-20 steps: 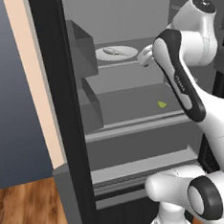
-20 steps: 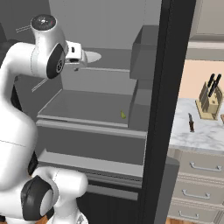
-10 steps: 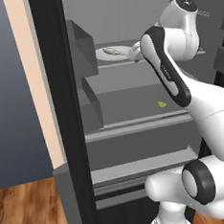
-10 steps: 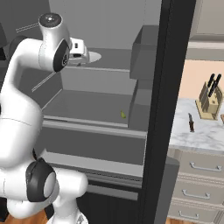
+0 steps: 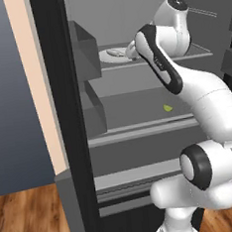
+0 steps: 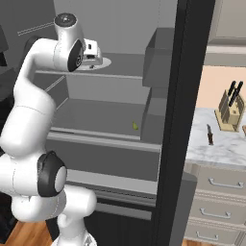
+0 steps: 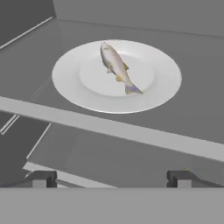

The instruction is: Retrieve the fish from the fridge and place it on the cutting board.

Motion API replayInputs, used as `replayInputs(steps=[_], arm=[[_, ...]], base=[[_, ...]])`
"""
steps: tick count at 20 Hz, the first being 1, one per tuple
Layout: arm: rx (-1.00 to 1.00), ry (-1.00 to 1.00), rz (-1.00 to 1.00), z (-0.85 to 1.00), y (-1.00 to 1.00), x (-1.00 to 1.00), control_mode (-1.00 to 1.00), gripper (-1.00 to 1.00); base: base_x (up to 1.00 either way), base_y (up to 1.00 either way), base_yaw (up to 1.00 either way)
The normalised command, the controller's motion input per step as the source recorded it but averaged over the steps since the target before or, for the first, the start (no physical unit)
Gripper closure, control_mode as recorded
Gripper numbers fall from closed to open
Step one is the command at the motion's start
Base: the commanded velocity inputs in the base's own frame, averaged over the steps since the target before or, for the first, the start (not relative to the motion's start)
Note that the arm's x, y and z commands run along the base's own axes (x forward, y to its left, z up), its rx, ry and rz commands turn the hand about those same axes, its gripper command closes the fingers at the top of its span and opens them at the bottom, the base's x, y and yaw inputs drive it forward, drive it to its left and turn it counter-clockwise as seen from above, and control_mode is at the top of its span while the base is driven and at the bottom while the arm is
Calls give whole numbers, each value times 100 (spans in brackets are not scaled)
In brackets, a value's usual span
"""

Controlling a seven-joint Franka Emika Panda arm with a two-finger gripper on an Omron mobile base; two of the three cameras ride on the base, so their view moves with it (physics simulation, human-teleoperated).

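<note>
The step in hand is the reach into the fridge [image 5: 63, 117] for the fish [image 7: 116, 66], which lies head away from the camera on a white plate [image 7: 70, 83] in the upper middle of the hand view, on a grey upper shelf [image 7: 131, 135]. The tool [image 7: 111, 178] is released, its two dark tips standing wide apart at the bottom of that view, short of the shelf's front edge and touching nothing. In the left base view the plate shows at upper centre, just beside the arm's wrist. The next move, as I judge it, calls for advancing over the shelf edge, lowering astride the slender body, and closing across its narrow width without pushing the plate.
</note>
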Motion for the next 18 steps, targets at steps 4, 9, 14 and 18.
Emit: replayInputs(steps=[4,9,14,18], arm=[[0,5,0,0,1,69,-100,-100],[0,8,1,0,8,57,-100,-100],[0,7,2,-4,13,54,-100,-100],[0,-1,3,-28,12,55,-100,-100]], base=[[0,0,0],[0,0,0],[0,0,0],[0,0,0]])
